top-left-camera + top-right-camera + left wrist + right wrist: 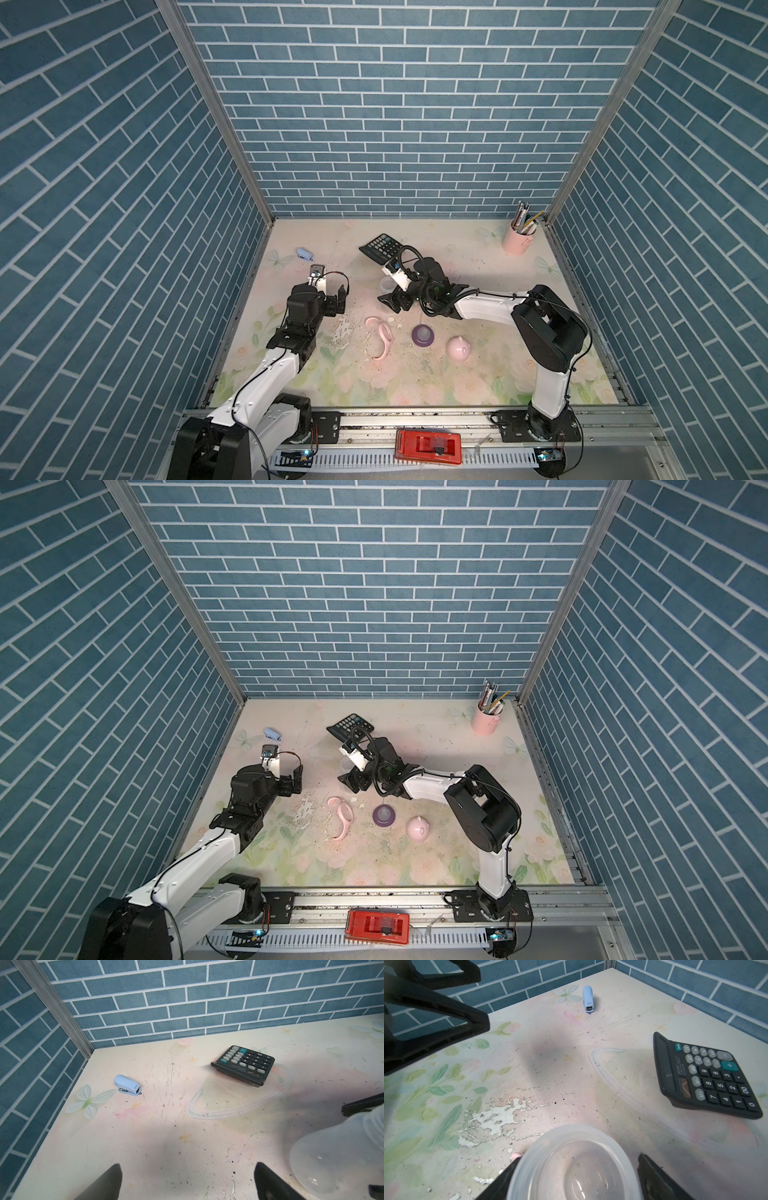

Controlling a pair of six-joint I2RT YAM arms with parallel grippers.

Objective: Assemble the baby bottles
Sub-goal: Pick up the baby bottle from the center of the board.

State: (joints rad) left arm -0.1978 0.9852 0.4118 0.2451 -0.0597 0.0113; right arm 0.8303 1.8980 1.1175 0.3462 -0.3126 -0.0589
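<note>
The table [415,374] wears a pale floral print, scratched and speckled with dirt, and the print has flaked away to white in a patch [343,330] at about 9 o'clock of the middle. Blue brick-patterned walls [374,124] close it in on three sides, with metal posts at the far corners. A black calculator [380,247] lies at 11 o'clock, a small blue stapler [304,253] at 10 o'clock and a pink pen cup [517,237] in the 1 o'clock corner.

The left arm's jaws stand wide open over bare table (nothing between them in the left wrist view).

The right arm's jaws are open and straddle the translucent bottle body [571,1163], which stands mouth up just at 6 o'clock of the calculator. One finger [500,1178] lies against its rim; the other stands a little clear of it.

The other parts lie loose in a row near the middle. The pink handle ring [382,334] is at 9 o'clock of the purple collar [423,334], and the pink dome cap [458,347] is at the collar's 3 o'clock.
</note>
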